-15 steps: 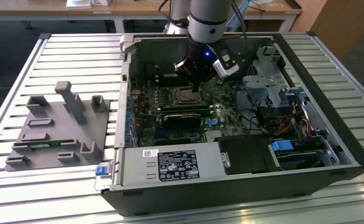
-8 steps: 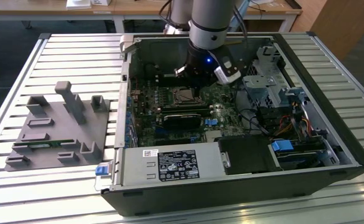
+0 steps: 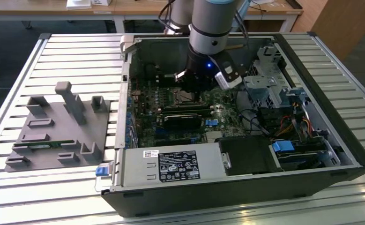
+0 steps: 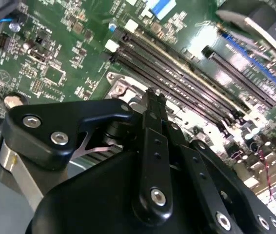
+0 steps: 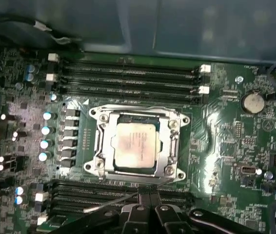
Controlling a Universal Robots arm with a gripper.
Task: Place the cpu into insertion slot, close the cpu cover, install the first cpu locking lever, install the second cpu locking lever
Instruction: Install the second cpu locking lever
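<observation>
The cpu [image 5: 135, 144], a silvery-beige square chip, lies flat in the socket on the green motherboard [image 5: 226, 141]. The cpu cover [image 5: 171, 141], a silver frame, lies down around it. A thin silver locking lever [image 5: 109, 203] slants out from beside the socket's near edge, passing by my fingertips. My black gripper [image 5: 145, 196] is shut, its tips together just off that edge of the socket. The second wrist view has the gripper [image 4: 152, 97] closed by a socket corner [image 4: 121, 88]. In the exterior view the gripper [image 3: 191, 89] hangs low inside the open computer case, over the socket [image 3: 183, 98].
Dark memory slots [image 5: 128, 73] run on both sides of the socket. A coin battery [image 5: 251, 101] sits on the board. The case walls, the drive cage [image 3: 266, 86] and the power supply [image 3: 169, 166] hem in the arm. A grey fixture [image 3: 57, 126] stands on the slatted table at the exterior view's left.
</observation>
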